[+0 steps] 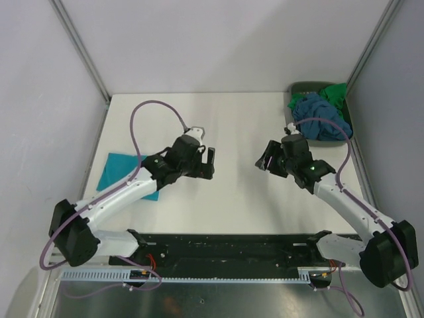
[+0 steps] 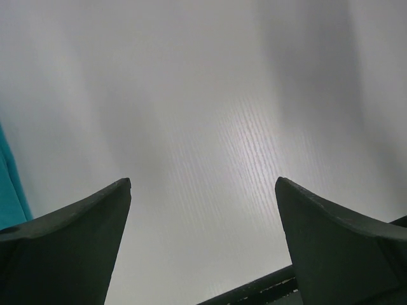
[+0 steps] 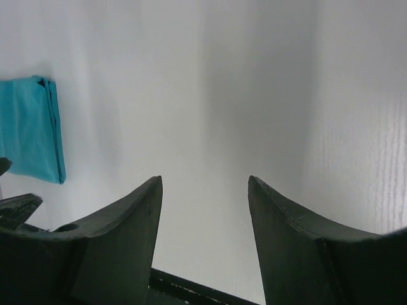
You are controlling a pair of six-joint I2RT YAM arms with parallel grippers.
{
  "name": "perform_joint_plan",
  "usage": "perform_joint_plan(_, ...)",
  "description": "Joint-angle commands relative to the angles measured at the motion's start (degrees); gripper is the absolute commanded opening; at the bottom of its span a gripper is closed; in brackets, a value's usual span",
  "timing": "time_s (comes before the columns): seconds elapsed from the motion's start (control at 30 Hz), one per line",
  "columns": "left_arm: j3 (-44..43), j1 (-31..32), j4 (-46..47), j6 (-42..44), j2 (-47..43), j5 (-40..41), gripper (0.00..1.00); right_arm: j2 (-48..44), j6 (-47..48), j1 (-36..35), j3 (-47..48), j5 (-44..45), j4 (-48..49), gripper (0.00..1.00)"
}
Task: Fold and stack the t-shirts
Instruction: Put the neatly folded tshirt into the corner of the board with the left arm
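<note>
A folded teal t-shirt [image 1: 122, 171] lies flat at the table's left, partly under my left arm; it also shows in the right wrist view [image 3: 30, 127] and as a sliver in the left wrist view [image 2: 11, 190]. A slate-blue t-shirt [image 1: 315, 114] and a bright green t-shirt [image 1: 335, 95] lie crumpled in the bin. My left gripper [image 1: 211, 163] is open and empty over bare table, right of the teal shirt. My right gripper [image 1: 264, 159] is open and empty over the table's middle right, near the bin.
The grey-green plastic bin [image 1: 301, 87] stands at the back right corner. White walls with metal posts enclose the table on three sides. A black rail [image 1: 225, 248] runs along the near edge between the arm bases.
</note>
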State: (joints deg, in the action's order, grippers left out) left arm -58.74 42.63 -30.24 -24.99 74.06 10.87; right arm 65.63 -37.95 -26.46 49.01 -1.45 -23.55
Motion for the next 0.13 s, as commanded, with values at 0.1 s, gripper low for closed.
perform_joint_plan(0.1,0.4,0.0,4.1,0.3,-7.0,-2.3,0.99,-2.3,-1.2,-0.8,2.4,5.8,-0.1,0.61)
